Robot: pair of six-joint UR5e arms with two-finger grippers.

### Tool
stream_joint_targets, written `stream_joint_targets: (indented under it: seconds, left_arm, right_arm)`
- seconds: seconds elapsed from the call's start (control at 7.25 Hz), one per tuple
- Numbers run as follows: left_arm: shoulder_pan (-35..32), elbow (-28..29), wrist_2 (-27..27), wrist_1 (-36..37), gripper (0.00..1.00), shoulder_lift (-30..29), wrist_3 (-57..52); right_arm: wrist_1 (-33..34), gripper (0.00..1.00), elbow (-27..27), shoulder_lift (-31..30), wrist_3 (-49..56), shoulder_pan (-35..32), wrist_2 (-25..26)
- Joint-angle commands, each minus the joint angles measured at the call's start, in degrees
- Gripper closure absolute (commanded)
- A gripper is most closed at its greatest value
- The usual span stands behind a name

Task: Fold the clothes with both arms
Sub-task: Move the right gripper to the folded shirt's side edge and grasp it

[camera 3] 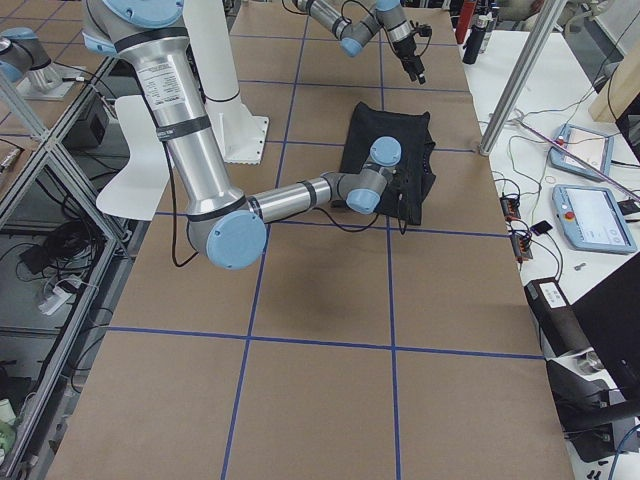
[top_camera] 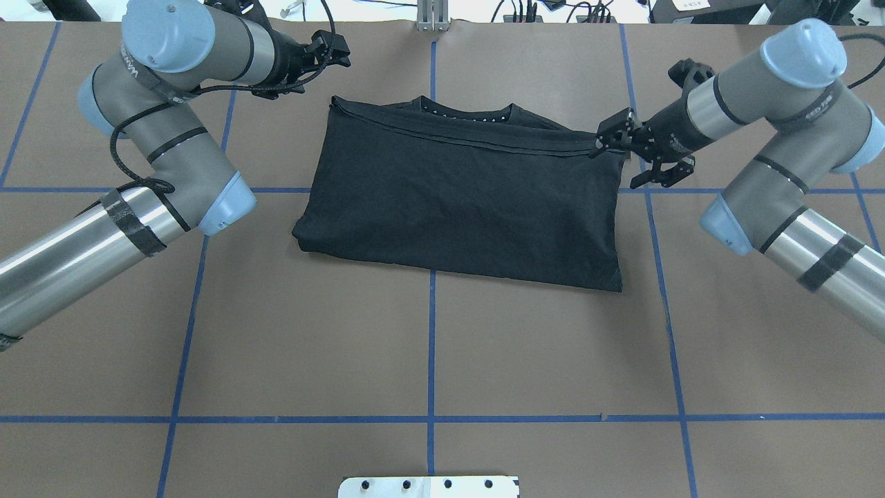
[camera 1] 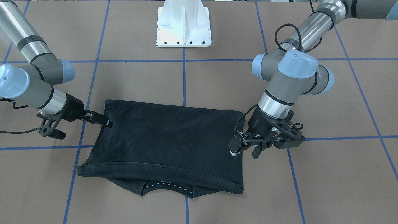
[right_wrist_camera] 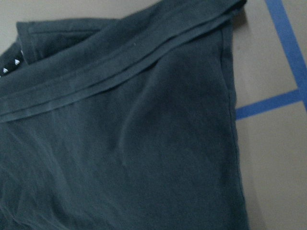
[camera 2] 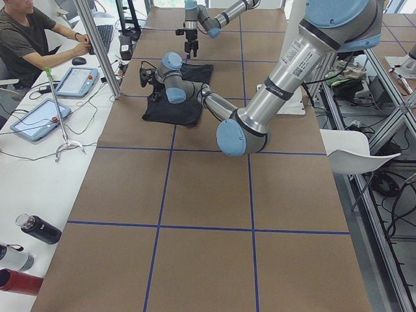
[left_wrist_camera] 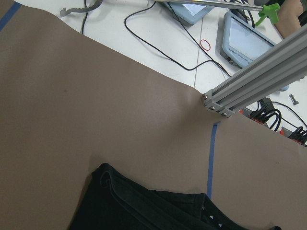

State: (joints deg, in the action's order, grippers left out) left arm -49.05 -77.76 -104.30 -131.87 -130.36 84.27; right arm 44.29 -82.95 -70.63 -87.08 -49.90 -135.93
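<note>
We're seeing only white dots of the print on the T-shirt (camera 1: 168, 140), rest hiding under the fold; the right gripper (camera 1: 108, 123) is open, not pinching cloth.

Black folded T-shirt (camera 3: 375, 125) on brown table (camera 3: 320, 390), right arm (camera 3: 290, 198) over it, left arm (camera 3: 352, 42) beyond.

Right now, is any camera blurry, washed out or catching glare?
The right wrist view is soft and hazy, and the T-shirt reads bluish-grey. The front-facing view blows out the white pedestal. The overhead view is sharp, with a glare streak along the left arm's silver tube.
</note>
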Motion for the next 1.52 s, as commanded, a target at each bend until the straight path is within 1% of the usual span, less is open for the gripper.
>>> stream_joint_targets:
  seconds: [0.0, 0.28, 0.69, 0.97, 1.1, 1.38]
  left_arm:
    - [0.0, -0.4, 0.0, 0.2, 0.01, 0.1, 0.2]
    - [0.0, -0.8, 0.0, 0.2, 0.01, 0.0, 0.4]
    - [0.0, -2.4, 0.0, 0.3, 0.01, 0.5, 0.5]
    - [0.1, -2.4, 0.1, 0.2, 0.01, 1.1, 0.5]
    - [0.1, -2.4, 0.1, 0.2, 0.01, 1.1, 0.5]
    - [0.1, -2.6, 0.1, 0.2, 0.01, 1.1, 0.5]
  right_arm:
    - [0.0, 0.0, -2.4, -3.4, 0.0, 2.8, 0.0]
    - [0.0, 0.0, -2.5, -3.6, 0.0, 5.1, 0.0]
    - [0.0, 0.01, -2.4, -4.1, 0.0, 6.6, 0.7]
    - [0.0, 0.16, -2.4, -4.1, 0.0, 6.7, 0.7]
    - [0.0, 0.18, -2.3, -4.1, 0.0, 7.0, 0.7]
    - [0.0, 0.19, -2.4, -4.4, 0.0, 7.1, 0.7]
